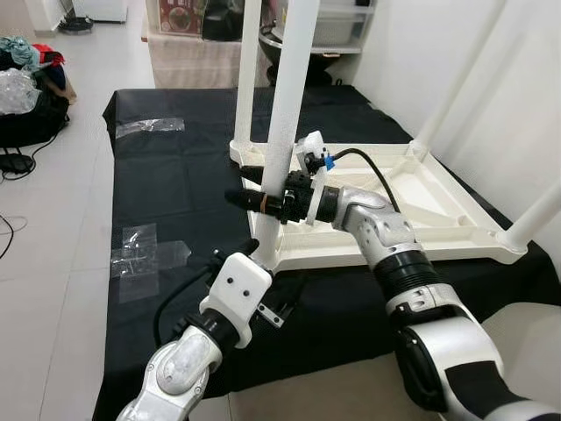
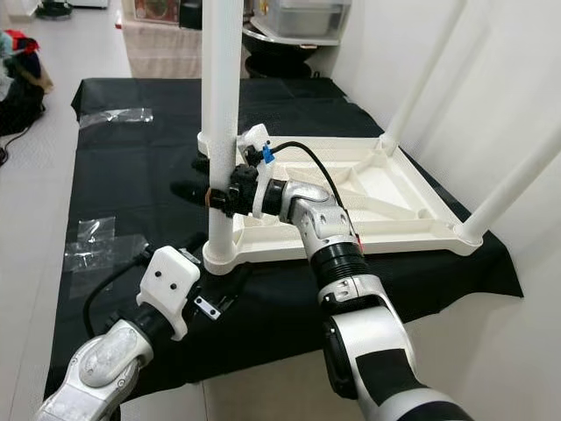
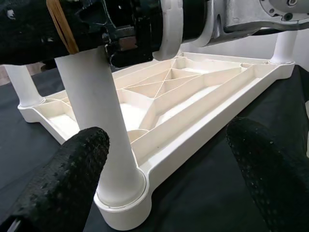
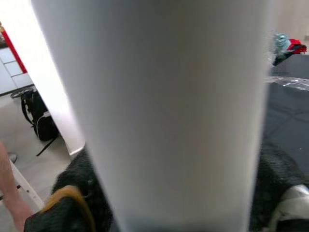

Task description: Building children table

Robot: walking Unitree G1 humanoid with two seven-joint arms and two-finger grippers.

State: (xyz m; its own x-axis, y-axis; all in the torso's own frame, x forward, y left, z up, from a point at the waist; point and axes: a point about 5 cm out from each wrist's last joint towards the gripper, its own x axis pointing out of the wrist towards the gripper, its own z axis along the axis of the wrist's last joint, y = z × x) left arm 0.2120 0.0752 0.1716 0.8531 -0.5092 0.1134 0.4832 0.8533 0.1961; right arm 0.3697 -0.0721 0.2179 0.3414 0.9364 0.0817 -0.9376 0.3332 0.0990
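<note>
Closest in, the left gripper (image 3: 164, 179) hovers open by the socket while the right gripper (image 1: 263, 200) clamps the near leg (image 1: 285, 132). Any sideways pull may tilt that leg and jam it in the upturned tabletop (image 1: 438, 206).

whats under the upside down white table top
The white table top lies upside down on a black cloth, its ribbed underside facing up. The cloth spreads out past its edges on every side. What the cloth itself rests on is covered, and so is the table top's face-down surface.
</note>
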